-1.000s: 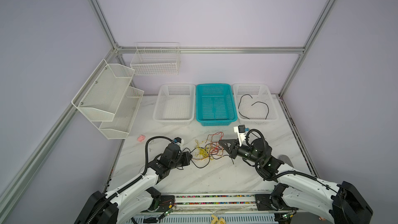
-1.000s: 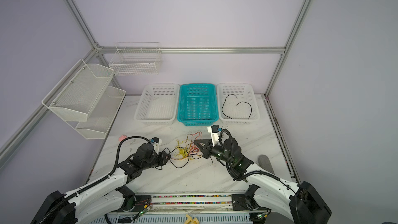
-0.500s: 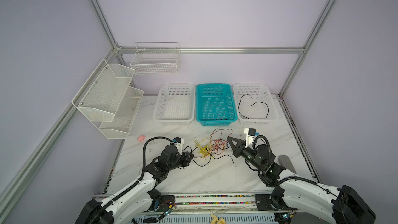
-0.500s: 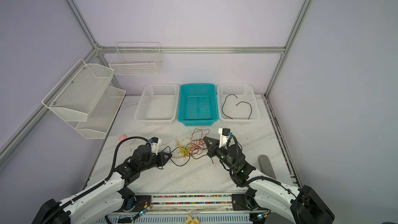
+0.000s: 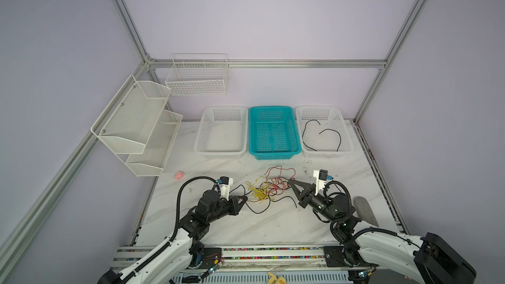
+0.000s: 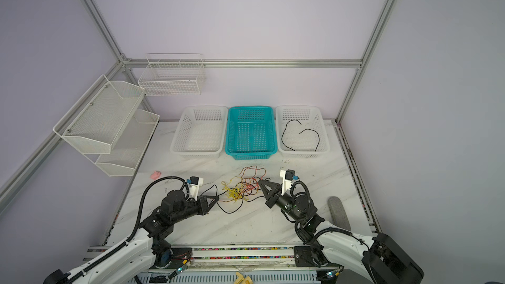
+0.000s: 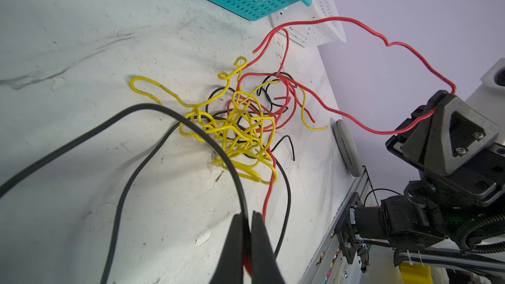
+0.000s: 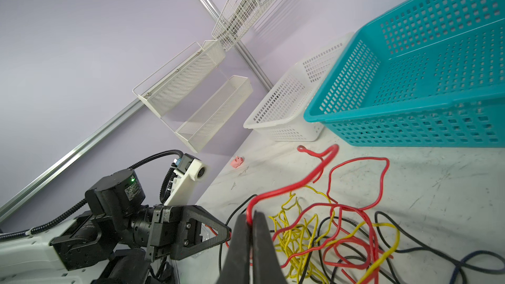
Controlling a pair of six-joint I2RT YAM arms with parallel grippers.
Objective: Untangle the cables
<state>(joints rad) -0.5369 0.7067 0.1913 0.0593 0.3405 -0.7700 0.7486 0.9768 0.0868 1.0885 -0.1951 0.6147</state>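
the cables [image 5: 266, 189] lie in a knot on the desk [image 5: 259, 222] between the two arms, just in front of the teal basket [image 5: 273, 108]; a lone black cable [image 5: 329, 130] lies apart in the white basket [image 5: 345, 129] on the teal one's right, so the job looks partly done; the right claw [image 8: 250, 215] is closed on a red cable [image 8: 292, 185], which arcs up off the desk from the knot to its jaws; the left claw [image 7: 247, 214] is closed too, with a black cable [image 7: 150, 106] looping into its jaws; a red strand runs in beside it, and i cannot tell whether that one is pinched as well.

the step in hand seems to be drawing the red cable free while the left side anchors; it is best done slowly, the right claw pulling up and away toward its own side, the left claw low and firm; the yellow cables [image 7: 240, 132] are the densest part and the red threads through them, so if the whole knot lifts or slides, the pull wants stopping and a regrip nearer the crossing; a thin wire may slip from flat jaws, so a steady pull beats a jerk
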